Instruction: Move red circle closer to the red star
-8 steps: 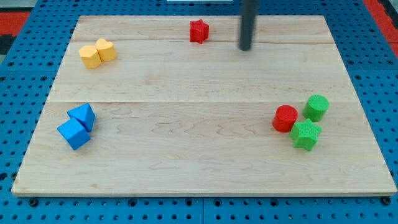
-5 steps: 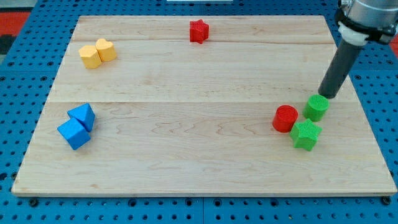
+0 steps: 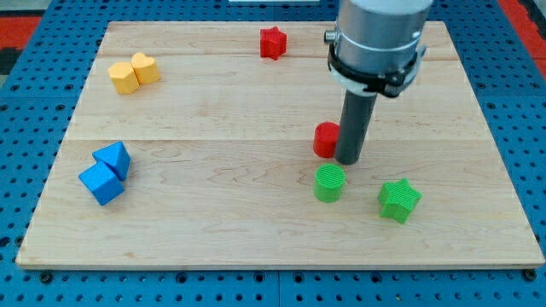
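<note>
The red circle (image 3: 325, 139) sits right of the board's middle, partly hidden by my rod. My tip (image 3: 347, 160) rests against its right side, just below it. The red star (image 3: 272, 42) lies near the view's top edge, well above and left of the red circle. A green circle (image 3: 329, 182) sits just below my tip. A green star (image 3: 398, 200) lies to the right of the green circle.
Two yellow blocks (image 3: 134, 72) touch each other at the upper left. Two blue blocks (image 3: 106, 173) touch at the lower left. The wooden board (image 3: 213, 111) lies on a blue pegboard. The arm's grey body (image 3: 378, 38) hangs over the upper right.
My tip has swept leftward from the far right. The red circle has moved up and left. The green circle and green star have shifted left and down.
</note>
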`<state>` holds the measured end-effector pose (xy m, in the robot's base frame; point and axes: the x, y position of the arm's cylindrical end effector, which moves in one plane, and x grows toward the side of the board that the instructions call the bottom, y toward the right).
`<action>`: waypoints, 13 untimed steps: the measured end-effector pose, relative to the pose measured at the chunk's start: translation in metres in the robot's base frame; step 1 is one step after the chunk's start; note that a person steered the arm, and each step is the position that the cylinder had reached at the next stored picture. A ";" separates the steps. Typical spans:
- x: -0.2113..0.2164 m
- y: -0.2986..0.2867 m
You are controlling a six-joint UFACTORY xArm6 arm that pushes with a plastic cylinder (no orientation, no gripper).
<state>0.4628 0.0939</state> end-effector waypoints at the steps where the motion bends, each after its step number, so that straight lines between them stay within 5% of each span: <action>1: -0.069 -0.042; 3: -0.048 -0.068; 5: -0.130 -0.106; 7: -0.101 -0.121; 9: -0.179 -0.142; 13: -0.189 -0.123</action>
